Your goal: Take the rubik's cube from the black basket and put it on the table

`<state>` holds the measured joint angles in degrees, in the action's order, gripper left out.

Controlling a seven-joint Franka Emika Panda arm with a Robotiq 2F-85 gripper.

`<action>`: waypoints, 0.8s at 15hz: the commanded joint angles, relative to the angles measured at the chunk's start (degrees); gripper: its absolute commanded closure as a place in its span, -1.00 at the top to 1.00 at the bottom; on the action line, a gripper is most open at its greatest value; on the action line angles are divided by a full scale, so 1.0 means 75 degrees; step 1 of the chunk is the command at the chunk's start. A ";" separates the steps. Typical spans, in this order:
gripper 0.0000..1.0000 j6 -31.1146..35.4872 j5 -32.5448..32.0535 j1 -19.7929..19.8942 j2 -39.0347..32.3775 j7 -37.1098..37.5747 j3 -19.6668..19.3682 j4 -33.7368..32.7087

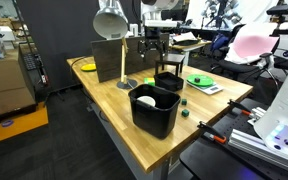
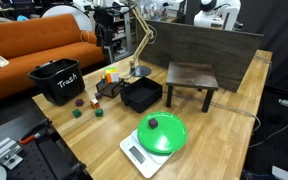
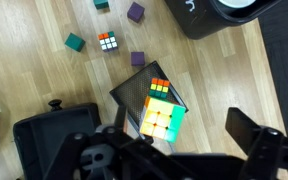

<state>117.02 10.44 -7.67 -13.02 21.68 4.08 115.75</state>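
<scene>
While the pincer (image 3: pixel 154 138) hangs wide open and holds nothing, the rubik's cube (image 3: pixel 162 115) lies inside the black basket (image 3: pixel 129 95), directly below it in the wrist view. The cube shows a top face of mixed orange, green and yellow squares. It seems to sit nearer to one side of the basket, but I cannot tell if it touches the wall.

You can expect a light and stiff thing of hard plastic that will not bend or break under a normal squeeze. Its faces are smooth, so it is perhaps a little slippery, and its layers may turn if you press on a corner. Take it on two opposite flat faces, near their middle, and turn the wrist first so the fingers stand parallel to those faces. Leave room for the basket wall.

Do not confuse it with the smaller cube (image 3: pixel 107 41), which lies already on the table (image 3: pixel 44 90) beside the coloured blocks.
</scene>
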 commanded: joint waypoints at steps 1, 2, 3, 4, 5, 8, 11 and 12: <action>1.00 -0.0022 -0.0004 0.0012 -0.0002 0.0004 0.0012 -0.0016; 1.00 -0.0022 -0.0004 0.0012 -0.0002 0.0005 0.0012 -0.0016; 1.00 0.0089 -0.0199 -0.0048 -0.0033 0.0358 -0.0043 -0.0017; 1.00 0.0123 -0.0330 -0.0081 -0.0078 0.0558 -0.0070 -0.0042; 1.00 0.0185 -0.0539 -0.0130 -0.0181 0.0861 -0.0095 -0.0093; 1.00 0.0207 -0.0933 -0.0235 -0.0521 0.1532 -0.0106 -0.0267; 1.00 0.0261 -0.0598 -0.0299 -0.0924 0.1600 0.0005 -0.0492; 1.00 0.0264 -0.0524 -0.0334 -0.1028 0.1620 0.0007 -0.0560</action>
<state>119.31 5.05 -9.70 -18.47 33.00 4.12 113.96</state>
